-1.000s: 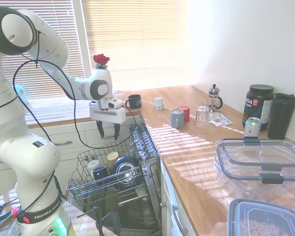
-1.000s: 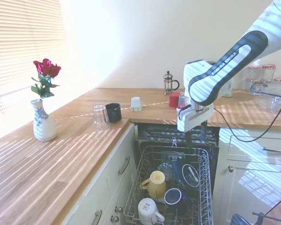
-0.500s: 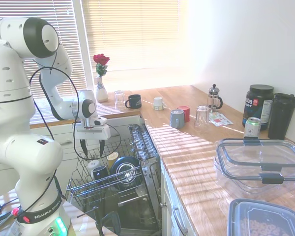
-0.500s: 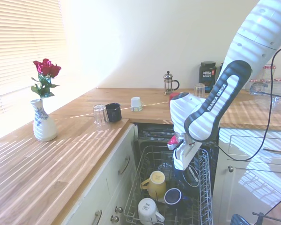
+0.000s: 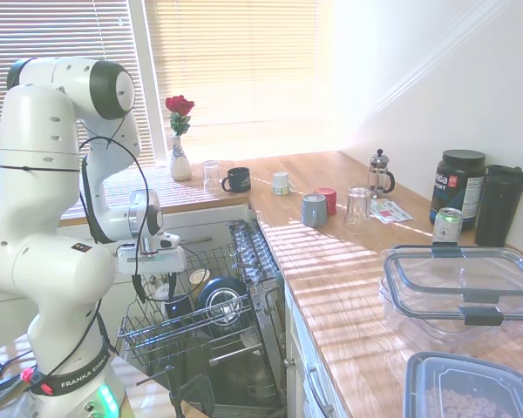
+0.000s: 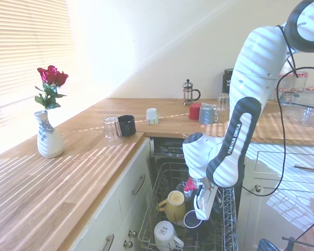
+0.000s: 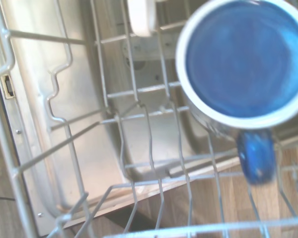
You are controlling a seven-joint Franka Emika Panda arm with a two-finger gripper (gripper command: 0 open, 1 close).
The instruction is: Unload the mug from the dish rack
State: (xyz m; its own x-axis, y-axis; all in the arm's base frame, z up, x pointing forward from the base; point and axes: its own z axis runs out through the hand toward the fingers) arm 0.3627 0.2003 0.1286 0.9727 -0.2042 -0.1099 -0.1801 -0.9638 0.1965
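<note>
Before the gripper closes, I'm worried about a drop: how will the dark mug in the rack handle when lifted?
The mug looks glossy, so probably rigid, slippery and chip-prone. Its side handle may tilt it off-centre. Wires of the dish rack could snag it.

The arm has swung down from beside the worktop into the dish rack point(image 5: 192, 326), bringing the tool point(image 5: 156, 290) low, right above the dark mug point(image 5: 178, 306).

Two far cameras face the dish rack point(image 5: 187, 326) point(image 6: 167, 209) from different sides; the wrist camera looks down, close, into it point(image 7: 139, 129).
</note>
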